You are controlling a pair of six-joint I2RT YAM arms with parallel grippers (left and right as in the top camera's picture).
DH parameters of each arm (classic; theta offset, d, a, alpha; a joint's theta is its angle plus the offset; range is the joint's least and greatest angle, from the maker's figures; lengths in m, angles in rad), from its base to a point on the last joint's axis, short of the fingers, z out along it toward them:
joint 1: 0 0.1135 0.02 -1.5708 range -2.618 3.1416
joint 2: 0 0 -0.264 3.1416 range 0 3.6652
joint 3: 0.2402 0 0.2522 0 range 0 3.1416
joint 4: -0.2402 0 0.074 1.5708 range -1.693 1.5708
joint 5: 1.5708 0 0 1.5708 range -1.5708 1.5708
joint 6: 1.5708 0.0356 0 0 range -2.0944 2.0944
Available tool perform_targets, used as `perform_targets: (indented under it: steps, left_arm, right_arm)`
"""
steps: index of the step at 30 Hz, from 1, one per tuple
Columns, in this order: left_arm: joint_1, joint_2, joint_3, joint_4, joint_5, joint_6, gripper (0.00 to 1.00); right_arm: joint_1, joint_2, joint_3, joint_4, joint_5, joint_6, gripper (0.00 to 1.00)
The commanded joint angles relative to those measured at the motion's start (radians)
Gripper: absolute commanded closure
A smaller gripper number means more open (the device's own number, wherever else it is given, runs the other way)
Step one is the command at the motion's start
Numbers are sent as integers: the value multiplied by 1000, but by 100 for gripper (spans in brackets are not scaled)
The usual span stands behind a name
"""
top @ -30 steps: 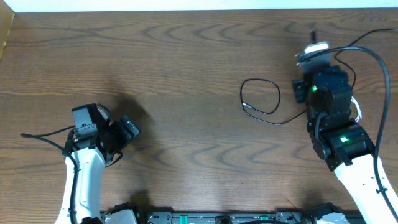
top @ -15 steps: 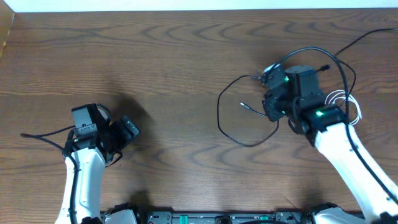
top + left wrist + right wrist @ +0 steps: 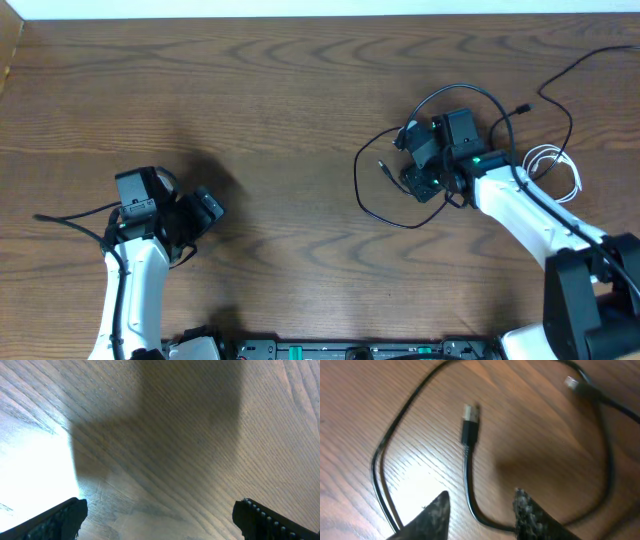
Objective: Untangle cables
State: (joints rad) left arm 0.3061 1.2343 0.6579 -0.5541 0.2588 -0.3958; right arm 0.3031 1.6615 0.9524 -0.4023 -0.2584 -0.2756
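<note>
Over on the right half of the wooden table (image 3: 300,100), the black cables (image 3: 365,195) sprawl in loose overlapping loops around the right gripper (image 3: 415,168). Its fingers are parted and aren't pinching anything. The wrist cam shows one of the black cables running across the wood between them, with its USB plug (image 3: 470,425) lying flat just ahead. The white cable (image 3: 556,160) is bunched up further right, beside the arm. The left gripper (image 3: 205,208) sits well apart over bare wood, spread wide, nothing in it.
</note>
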Motion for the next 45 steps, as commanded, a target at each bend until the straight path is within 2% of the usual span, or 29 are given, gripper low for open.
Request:
perform_targets:
  steps: [1,3,7,9,10,11,12,13,18,28,34,39,43,45]
  left_arm:
    - [4,2,-1,-3,-10,5,1]
    - [4,2,-1,-3,-10,5,1]
    - [4,2,-1,-3,-10,5,1]
    - [4,2,-1,-3,-10,5,1]
    - [4,2,-1,-3,-10,5,1]
    - [4,2,-1,-3,-10,5,2]
    - [4,2,-1,-3,-10,5,1]
    - [4,2,-1,-3,-10,5,1]
    - [4,2,-1,-3,-10,5,1]
    - [4,2,-1,-3,-10,5,2]
    - [4,2,-1,-3,-10,5,1]
    - [4,2,-1,-3,-10,5,2]
    - [4,2,-1,-3,-10,5,1]
    - [4,2,-1,-3,-10,5,1]
  right_arm:
    - [5,48,13,31,-154,-21,56]
    - [17,83,13,59,-170,-21,50]
    - [52,165,13,115,-117,-40,45]
    - [67,207,13,142,-46,-40,48]
    - [73,224,13,151,-9,-40,53]
    - [78,238,13,158,29,-39,66]
    - [82,247,13,160,69,-39,87]
    - [83,250,13,159,98,-37,99]
    - [82,172,19,156,222,31,99]
    - [82,-312,19,148,739,100,99]
    - [61,-521,19,145,1016,150,99]
    - [13,-586,19,118,1043,266,99]
    - [-3,-573,15,104,1026,272,99]
    - [-3,-558,15,103,1026,272,88]
